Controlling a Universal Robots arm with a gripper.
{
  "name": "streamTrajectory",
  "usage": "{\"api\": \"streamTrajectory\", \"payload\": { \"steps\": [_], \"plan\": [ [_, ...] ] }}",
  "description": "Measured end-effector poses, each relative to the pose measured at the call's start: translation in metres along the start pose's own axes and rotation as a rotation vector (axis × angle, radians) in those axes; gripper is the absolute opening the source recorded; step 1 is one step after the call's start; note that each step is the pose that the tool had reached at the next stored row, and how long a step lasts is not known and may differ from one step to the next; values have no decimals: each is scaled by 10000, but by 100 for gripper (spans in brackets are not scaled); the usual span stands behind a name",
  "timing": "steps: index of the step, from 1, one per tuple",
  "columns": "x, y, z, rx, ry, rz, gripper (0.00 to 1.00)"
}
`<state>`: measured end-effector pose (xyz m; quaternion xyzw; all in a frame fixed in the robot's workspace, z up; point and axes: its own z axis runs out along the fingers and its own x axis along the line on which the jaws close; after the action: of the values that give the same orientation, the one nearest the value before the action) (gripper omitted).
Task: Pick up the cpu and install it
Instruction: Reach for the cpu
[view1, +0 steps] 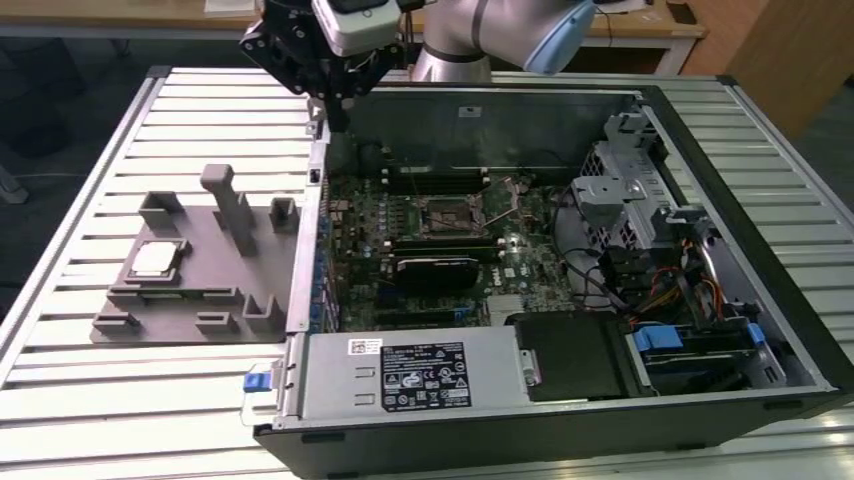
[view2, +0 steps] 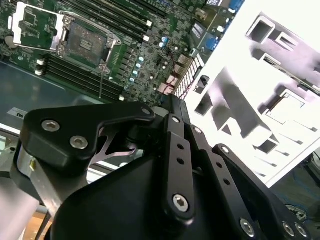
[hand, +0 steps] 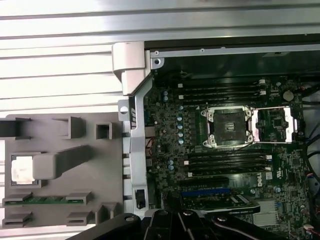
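The cpu (view1: 154, 258), a small silver square chip, lies flat in a pocket of the grey plastic tray (view1: 200, 290) on the exterior view's left, outside the computer case; the first wrist view has the cpu (hand: 21, 167) in that same pocket. On the motherboard the black socket (view1: 447, 212) stands open, its metal frame (hand: 272, 125) flipped aside from the socket (hand: 227, 127). My gripper (view1: 340, 112) hangs high over the case's back corner on the tray side, well above and behind the cpu. It is shut on nothing, its black links meeting at one tip (view2: 172, 102).
The open black computer case (view1: 747, 330) sits on the slatted metal table (view1: 80, 380). Upright blocks (view1: 230, 205) rise from the tray beside the cpu. Memory sticks (hand: 225, 160), a drive cage (view1: 627, 190) and a power supply (view1: 414, 375) surround the socket.
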<state>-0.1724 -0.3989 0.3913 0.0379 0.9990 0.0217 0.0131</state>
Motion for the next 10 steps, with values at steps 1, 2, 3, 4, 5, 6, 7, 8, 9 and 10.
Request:
{"api": "streamTrajectory", "payload": {
  "steps": [1, 2, 3, 4, 5, 6, 7, 8, 9, 10],
  "plan": [
    [12, -1, 0, 0, 0, 0, 11],
    [22, -2, 0, 1, 0, 0, 11],
    [29, -2, 1, 0, -1, 0, 11],
    [37, -3, 2, 0, -1, -1, 11],
    [43, -3, 2, 0, 0, 0, 11],
    [46, -3, 2, 1, 0, 0, 11],
    [49, -4, 2, 1, 0, 0, 11],
    [53, -4, 2, 0, 0, 0, 11],
    [58, -5, 3, 0, -1, 0, 11],
    [64, -5, 4, -1, -1, 0, 11]
  ]
}}
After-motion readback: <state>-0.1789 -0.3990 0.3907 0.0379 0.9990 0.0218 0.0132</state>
